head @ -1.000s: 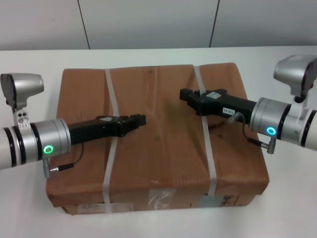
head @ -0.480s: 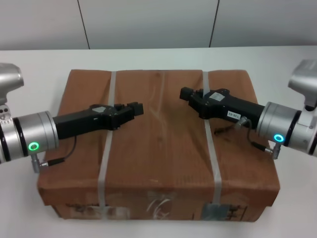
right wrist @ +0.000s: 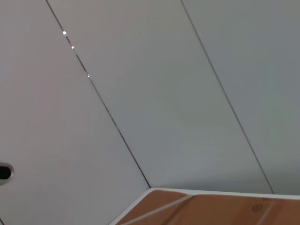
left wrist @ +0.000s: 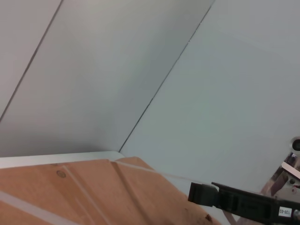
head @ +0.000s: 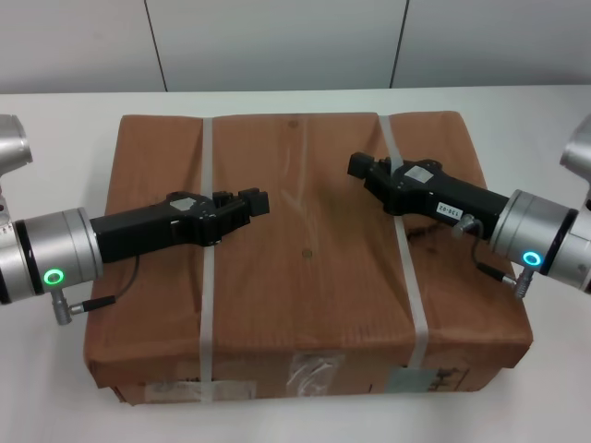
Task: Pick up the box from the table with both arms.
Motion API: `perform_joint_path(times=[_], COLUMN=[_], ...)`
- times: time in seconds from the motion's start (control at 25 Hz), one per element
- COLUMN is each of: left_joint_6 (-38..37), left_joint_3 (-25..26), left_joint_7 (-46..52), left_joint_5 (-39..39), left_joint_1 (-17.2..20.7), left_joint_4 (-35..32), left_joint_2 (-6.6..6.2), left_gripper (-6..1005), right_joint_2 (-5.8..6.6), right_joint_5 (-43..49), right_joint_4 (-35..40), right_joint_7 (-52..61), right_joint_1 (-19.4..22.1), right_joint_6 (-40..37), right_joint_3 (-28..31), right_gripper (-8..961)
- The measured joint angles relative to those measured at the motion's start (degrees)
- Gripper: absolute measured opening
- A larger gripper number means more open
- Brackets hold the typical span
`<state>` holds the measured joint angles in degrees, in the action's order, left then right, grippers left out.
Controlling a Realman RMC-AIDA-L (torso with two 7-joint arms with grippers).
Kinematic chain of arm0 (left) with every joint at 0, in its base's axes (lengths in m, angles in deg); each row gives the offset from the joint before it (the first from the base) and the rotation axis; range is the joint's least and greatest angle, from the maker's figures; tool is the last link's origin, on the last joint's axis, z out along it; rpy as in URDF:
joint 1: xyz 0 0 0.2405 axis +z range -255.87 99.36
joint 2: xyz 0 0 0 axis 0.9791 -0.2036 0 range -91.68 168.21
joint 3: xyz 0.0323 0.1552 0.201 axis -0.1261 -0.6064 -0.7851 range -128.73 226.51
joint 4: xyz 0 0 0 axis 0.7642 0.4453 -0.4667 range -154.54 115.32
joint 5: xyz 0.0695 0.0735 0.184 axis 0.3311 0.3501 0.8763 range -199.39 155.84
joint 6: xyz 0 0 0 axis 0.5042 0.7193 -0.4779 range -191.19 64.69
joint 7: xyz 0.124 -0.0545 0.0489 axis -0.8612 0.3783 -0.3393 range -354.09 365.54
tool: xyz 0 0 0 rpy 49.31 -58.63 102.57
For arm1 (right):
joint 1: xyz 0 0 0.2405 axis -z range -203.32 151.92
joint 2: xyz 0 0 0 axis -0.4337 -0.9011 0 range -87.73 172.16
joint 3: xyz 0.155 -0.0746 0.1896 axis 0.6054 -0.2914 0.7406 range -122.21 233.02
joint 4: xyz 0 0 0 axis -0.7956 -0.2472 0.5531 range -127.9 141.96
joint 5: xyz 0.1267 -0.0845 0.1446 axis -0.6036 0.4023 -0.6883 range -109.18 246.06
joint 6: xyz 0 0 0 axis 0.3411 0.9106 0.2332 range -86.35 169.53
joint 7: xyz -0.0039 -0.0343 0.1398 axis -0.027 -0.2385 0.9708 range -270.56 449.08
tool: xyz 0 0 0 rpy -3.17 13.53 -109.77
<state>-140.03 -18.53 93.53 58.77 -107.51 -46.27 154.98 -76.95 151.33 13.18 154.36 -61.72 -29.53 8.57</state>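
The box (head: 305,277) is large, flat and wrapped in wrinkled brown paper, with two pale straps across it and labels and tape on its near side. It fills the middle of the white table (head: 55,120). My left gripper (head: 251,201) reaches in from the left over the box top, its body crossing the left strap. My right gripper (head: 358,167) reaches in from the right, its body crossing the right strap. The two tips point at each other with a gap between them. The left wrist view shows the box top (left wrist: 70,197) and the right gripper (left wrist: 199,194) farther off. The right wrist view shows a box corner (right wrist: 211,211).
Bare white table shows behind the box and on both sides of it. A grey panelled wall (head: 277,41) with dark seams stands behind the table. Both silver wrists hang over the box's left and right edges.
The box looks wider and its far edge sits higher in the head view. Both arms have risen, and a gap remains between the gripper tips.
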Motion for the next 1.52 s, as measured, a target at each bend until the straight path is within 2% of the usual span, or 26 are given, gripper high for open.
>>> perform_joint_path(times=[1.52], left_joint_6=[-2.7], left_joint_3=[0.1], left_joint_7=[-0.9], left_joint_5=[-2.3], left_joint_1=[1.0], left_joint_4=[-0.9], left_joint_2=[0.0], left_gripper=[158], right_joint_2=[-0.01], right_joint_5=[-2.1], right_joint_4=[0.1], right_joint_7=[-0.6], right_joint_1=[1.7], right_joint_6=[-2.9], right_joint_3=[0.0], right_gripper=[36])
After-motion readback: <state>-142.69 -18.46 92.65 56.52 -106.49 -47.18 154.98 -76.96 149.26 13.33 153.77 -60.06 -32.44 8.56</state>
